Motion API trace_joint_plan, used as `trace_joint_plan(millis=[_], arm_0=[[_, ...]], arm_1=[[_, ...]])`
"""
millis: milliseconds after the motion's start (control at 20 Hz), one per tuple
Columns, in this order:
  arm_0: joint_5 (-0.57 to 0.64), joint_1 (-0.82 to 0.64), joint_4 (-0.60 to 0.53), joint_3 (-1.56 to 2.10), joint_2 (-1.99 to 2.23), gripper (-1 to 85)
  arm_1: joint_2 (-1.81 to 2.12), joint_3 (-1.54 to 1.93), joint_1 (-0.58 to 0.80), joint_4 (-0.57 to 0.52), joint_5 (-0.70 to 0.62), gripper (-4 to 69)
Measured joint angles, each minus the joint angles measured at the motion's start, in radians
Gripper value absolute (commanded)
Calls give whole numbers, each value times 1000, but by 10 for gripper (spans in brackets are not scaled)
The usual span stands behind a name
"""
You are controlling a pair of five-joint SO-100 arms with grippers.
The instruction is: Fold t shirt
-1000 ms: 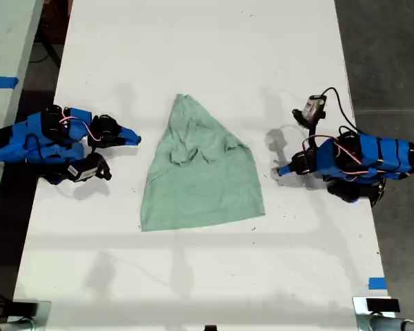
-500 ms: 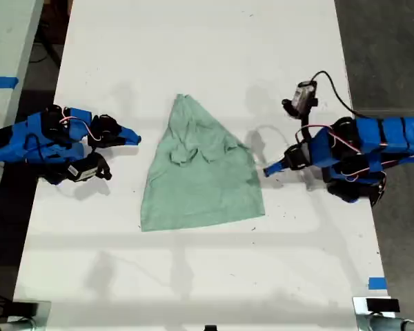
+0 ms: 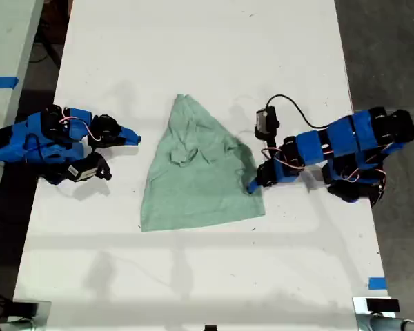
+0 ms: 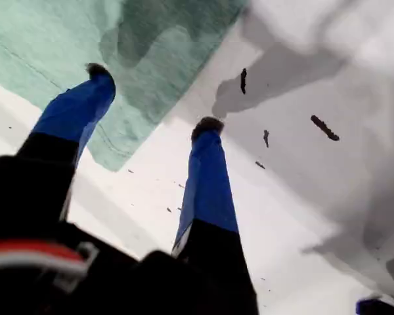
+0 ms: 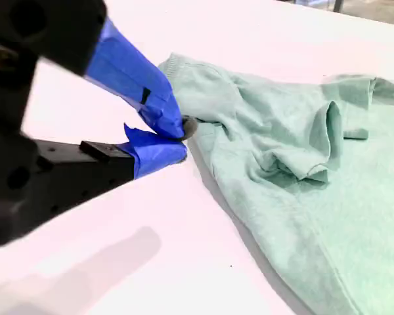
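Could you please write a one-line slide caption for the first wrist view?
My first gripper, jaws open, straddles the edge of the mint-green t shirt on the white table.

The blue-taped arm on the exterior view's right stretches low toward the middle of the table, its gripper, my first gripper (image 3: 252, 185), tipped downward with its two blue fingers spread wide apart; in its own wrist view (image 4: 154, 98) one black-tipped finger sits over cloth and the other over bare tabletop. The arm on the exterior view's left lies folded and low, and my second gripper (image 3: 134, 138) (image 5: 177, 139) has its blue-taped fingertips pressed together, holding nothing.
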Motion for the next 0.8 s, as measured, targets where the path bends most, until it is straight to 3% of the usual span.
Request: trace_joint_plan(millis=[150, 300, 500, 600, 800], arm_0=[[0, 0, 0, 0, 0, -2], [0, 0, 0, 0, 0, -2], [0, 0, 0, 0, 0, -2], [0, 0, 0, 0, 0, -2], [0, 0, 0, 0, 0, -2]], arm_1=[[-71, 32, 0, -137, 2, 201], [-84, 31, 0, -173, 18, 12], [-81, 31, 0, -196, 31, 12], [-78, 20, 0, -141, 32, 12], [-78, -147, 0, 89, 11, 11]])
